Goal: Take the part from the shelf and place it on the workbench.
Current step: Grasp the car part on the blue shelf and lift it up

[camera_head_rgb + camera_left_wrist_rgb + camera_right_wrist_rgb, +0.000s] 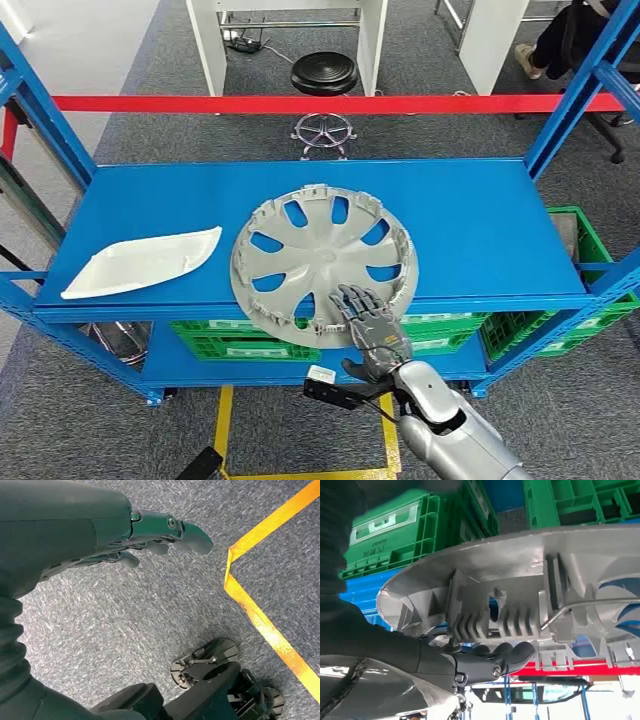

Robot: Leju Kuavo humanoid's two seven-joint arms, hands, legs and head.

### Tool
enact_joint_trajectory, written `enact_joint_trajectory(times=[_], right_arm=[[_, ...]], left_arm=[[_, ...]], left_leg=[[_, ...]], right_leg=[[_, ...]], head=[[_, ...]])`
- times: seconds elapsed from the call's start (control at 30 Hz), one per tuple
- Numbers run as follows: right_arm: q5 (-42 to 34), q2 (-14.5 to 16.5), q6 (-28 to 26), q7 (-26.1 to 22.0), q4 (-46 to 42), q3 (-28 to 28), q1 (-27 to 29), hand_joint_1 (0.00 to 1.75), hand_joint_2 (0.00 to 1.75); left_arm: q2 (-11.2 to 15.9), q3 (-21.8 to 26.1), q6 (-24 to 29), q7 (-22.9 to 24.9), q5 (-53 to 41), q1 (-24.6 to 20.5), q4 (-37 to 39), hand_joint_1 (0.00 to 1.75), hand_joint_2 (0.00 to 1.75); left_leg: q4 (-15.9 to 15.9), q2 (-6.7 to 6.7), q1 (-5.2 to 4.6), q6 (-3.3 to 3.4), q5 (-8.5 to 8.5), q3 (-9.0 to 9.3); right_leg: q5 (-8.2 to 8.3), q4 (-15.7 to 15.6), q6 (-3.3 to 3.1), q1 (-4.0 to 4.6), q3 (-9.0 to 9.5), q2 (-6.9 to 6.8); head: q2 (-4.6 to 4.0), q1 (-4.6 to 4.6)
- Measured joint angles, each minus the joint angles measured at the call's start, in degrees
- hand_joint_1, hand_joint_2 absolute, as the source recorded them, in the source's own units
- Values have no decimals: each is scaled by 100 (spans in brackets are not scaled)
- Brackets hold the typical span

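While the blue shelf [468, 225] spans the head view, the grey hubcap [321, 262] lies inside-up on its top board, overhanging the front edge. Left of the hubcap lies a white panel [143, 262]; green crates [226, 338] sit below it. The right hand [371, 322] is open over the hubcap's near rim, fingers [355, 300] outstretched. The left hand [113, 535] hangs over carpet, fingers loosely apart, holding nothing.
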Motion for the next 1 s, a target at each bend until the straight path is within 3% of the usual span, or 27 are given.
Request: enact_joint_trajectory(times=[0.47,1.0], right_arm=[[463,44,-1097,63,-79,24,161,175,175],[833,181,-1921,-174,-1648,-465,943,175,175]], left_arm=[[-2,3,66,0,-180,-7,-80,0,175],[-12,291,33,-352,7,97,-130,0,175]], left_leg=[[0,-1,0,-1,1,-3],[0,-3,0,-1,0,-10]], right_leg=[[0,0,0,0,-2,-1],[-1,0,0,0,-8,-2]], head=[[0,0],[0,0]])
